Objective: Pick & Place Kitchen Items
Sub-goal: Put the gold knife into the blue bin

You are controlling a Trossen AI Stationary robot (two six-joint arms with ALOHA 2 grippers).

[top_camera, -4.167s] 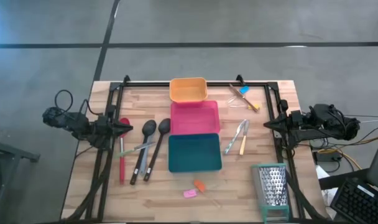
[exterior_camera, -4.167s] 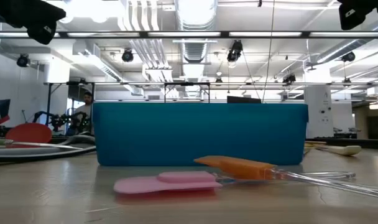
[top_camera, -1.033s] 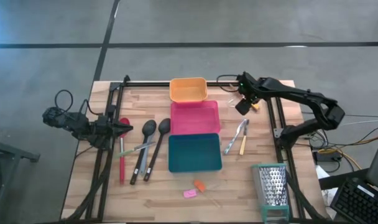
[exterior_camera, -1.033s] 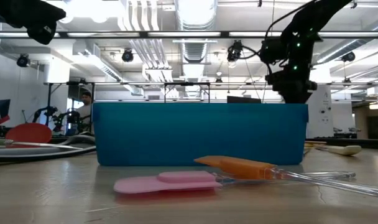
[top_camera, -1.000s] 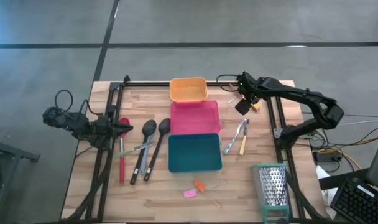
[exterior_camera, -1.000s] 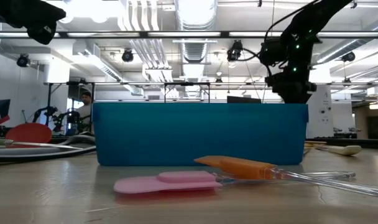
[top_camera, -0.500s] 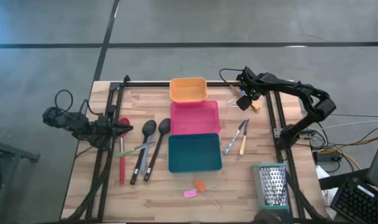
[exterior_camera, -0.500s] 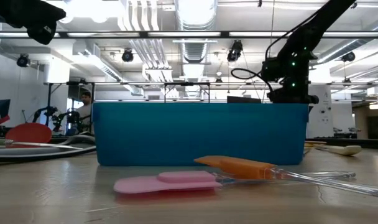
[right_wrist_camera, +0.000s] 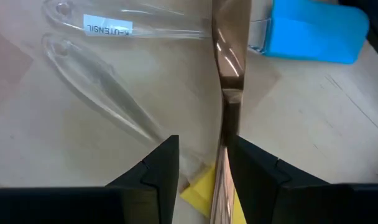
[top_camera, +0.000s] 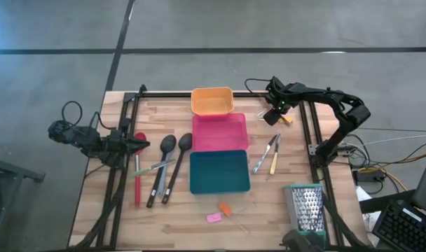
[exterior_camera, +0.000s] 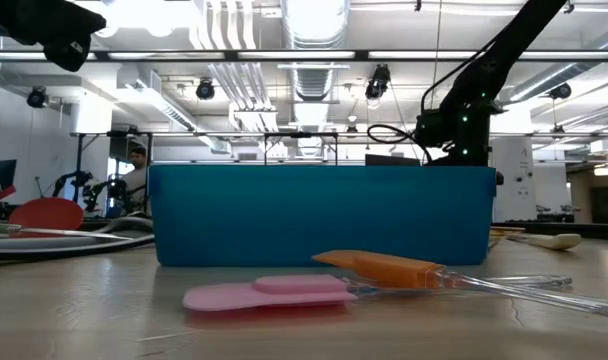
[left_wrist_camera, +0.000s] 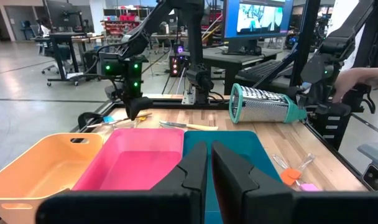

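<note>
overhead, table-level, two wrist-close views

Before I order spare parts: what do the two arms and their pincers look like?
Both arms are dark, slim and jointed. The right arm carries a looping black cable and small green lights near its pincer. Each pincer has two black, angular fingers. The left arm has a coiled black cable at its wrist.

Bare wood (top_camera: 269, 206) lies between teal tray (top_camera: 219, 171) and box grater (top_camera: 307, 208).
</note>
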